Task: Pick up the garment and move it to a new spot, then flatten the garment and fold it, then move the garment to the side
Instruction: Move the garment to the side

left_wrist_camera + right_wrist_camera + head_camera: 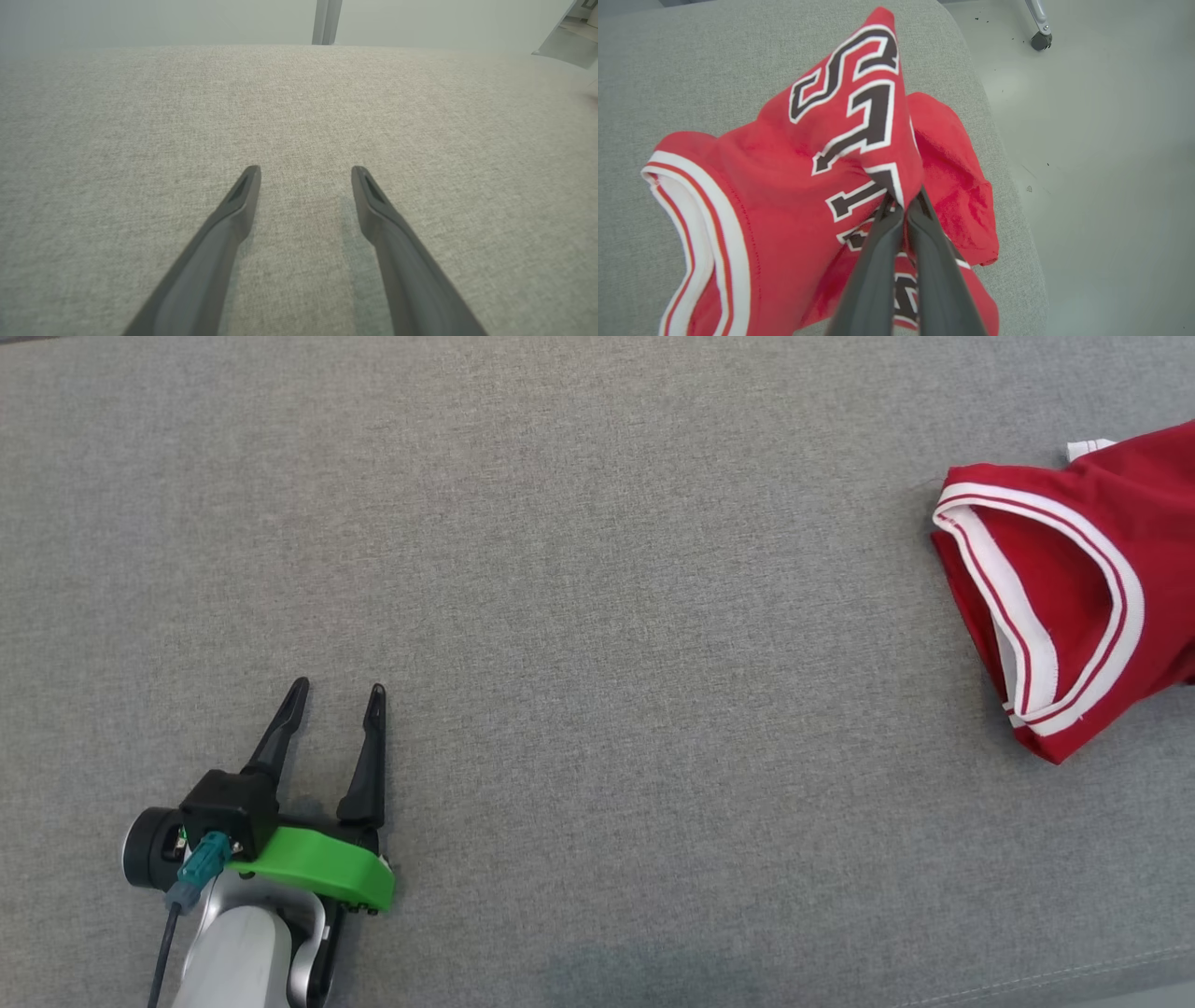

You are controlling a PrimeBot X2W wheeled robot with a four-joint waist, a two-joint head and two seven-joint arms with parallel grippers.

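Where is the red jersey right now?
The red jersey sits bunched on the grey cushion at the head view's right edge, pinched in the shut right hand, far from the open left hand.

Three cameras over one grey fabric surface.
From the head we look steeply down from well above, the left gripper at lower left, the garment cut by the right edge; the left wrist camera sits low and close, facing along its fingers across the fabric to its far edge; the right wrist camera looks down its own fingers from just above the garment, floor to its right; head and right wrist share the garment's white-trimmed opening.
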